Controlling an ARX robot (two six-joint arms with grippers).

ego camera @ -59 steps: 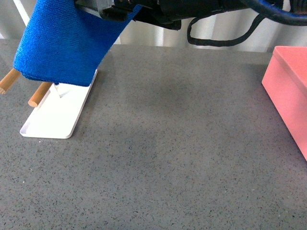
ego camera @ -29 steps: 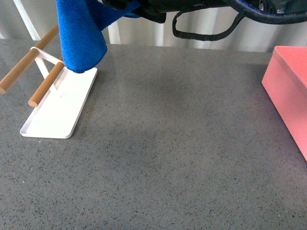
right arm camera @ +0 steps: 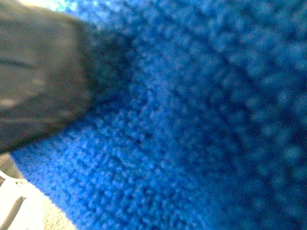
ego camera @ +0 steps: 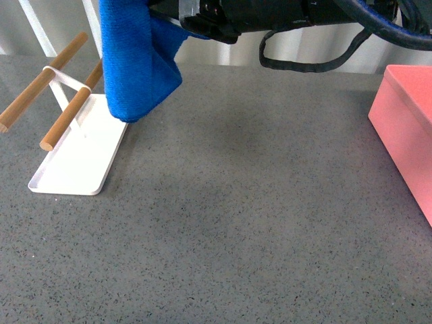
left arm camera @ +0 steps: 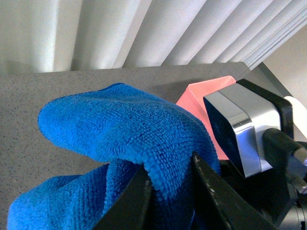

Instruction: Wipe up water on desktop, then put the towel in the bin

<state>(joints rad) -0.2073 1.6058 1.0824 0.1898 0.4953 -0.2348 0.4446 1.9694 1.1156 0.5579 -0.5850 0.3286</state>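
1. Left gripper [left arm camera: 170,167]: two dark fingers [left arm camera: 127,203] clenched on a fold of the towel [left arm camera: 120,124], with the pile bulging between them.
2. Right gripper [right arm camera: 72,96]: one blurred dark finger [right arm camera: 38,72] lies against the towel, which fills its wrist view. Whether it grips cannot be told.
3. Towel: hangs bunched above the desktop [ego camera: 256,202], its lower end over the far end of the white tray [ego camera: 81,162] beside the wooden rods [ego camera: 64,123], well apart from the bin [ego camera: 405,121].

We locate the tray [ego camera: 77,162] at ten o'clock on the surface [ego camera: 256,223], the towel [ego camera: 135,61] hanging above its far end, the bin [ego camera: 405,135] at three o'clock.
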